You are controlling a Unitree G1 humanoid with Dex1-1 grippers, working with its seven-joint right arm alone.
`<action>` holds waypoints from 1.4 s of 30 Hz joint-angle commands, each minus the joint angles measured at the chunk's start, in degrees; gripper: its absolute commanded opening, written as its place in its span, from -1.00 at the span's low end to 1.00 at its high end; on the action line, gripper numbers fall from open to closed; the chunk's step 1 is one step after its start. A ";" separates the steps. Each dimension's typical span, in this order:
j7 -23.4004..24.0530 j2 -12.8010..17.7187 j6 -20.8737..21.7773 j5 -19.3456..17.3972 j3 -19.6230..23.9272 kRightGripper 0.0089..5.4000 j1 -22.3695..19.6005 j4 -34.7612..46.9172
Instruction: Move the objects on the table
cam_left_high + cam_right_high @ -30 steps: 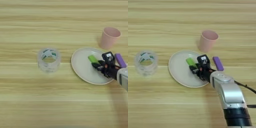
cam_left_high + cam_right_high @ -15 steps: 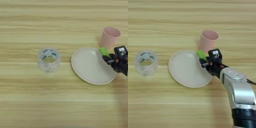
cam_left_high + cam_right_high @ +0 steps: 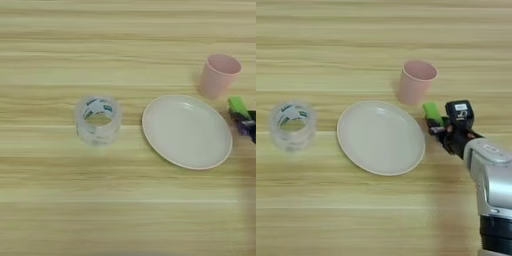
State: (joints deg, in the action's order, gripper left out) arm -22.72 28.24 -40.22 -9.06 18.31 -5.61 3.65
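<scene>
Green flat block [image 3: 431, 111] beside round plate [image 3: 381, 137].

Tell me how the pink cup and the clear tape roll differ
The pink cup is opaque and taller, tapering to its base; the clear tape roll is see-through, squat and ring-shaped, with printing inside. The cup stands beyond the plate, at its far right; the roll sits apart to the plate's left. Both stand with their openings facing up on the table, untouched.

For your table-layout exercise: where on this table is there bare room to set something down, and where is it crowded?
Bare wood lies along the near edge below the tape roll and plate, and across the far side. It is crowded right of the plate, where the pink cup, green block and hand sit close together.
</scene>
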 commanded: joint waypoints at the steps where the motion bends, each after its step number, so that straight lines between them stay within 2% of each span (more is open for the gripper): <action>1: 3.18 2.91 4.89 1.51 2.11 -0.49 -5.05 -1.92; 6: 6.59 3.75 8.26 2.42 4.14 -0.49 -7.16 -8.01; 12: 6.96 4.21 11.12 2.54 4.04 -0.49 -9.07 -14.77; 24: 6.26 3.01 16.89 3.54 0.61 -0.49 -12.22 -28.36; 27: 6.85 2.79 17.85 3.74 0.32 -0.34 -12.59 -29.38; 32: 10.05 2.43 19.07 4.05 1.00 -0.15 -12.21 -26.40; 36: 17.45 1.59 21.76 5.22 4.11 0.05 -10.97 -17.84; 39: 21.77 -0.36 27.53 4.75 7.16 0.20 -10.32 -10.79; 42: 22.28 -4.37 34.00 2.76 7.05 0.35 -9.37 -3.52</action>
State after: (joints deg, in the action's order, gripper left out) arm -1.11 25.07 -12.66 -4.68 25.16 -12.94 -7.92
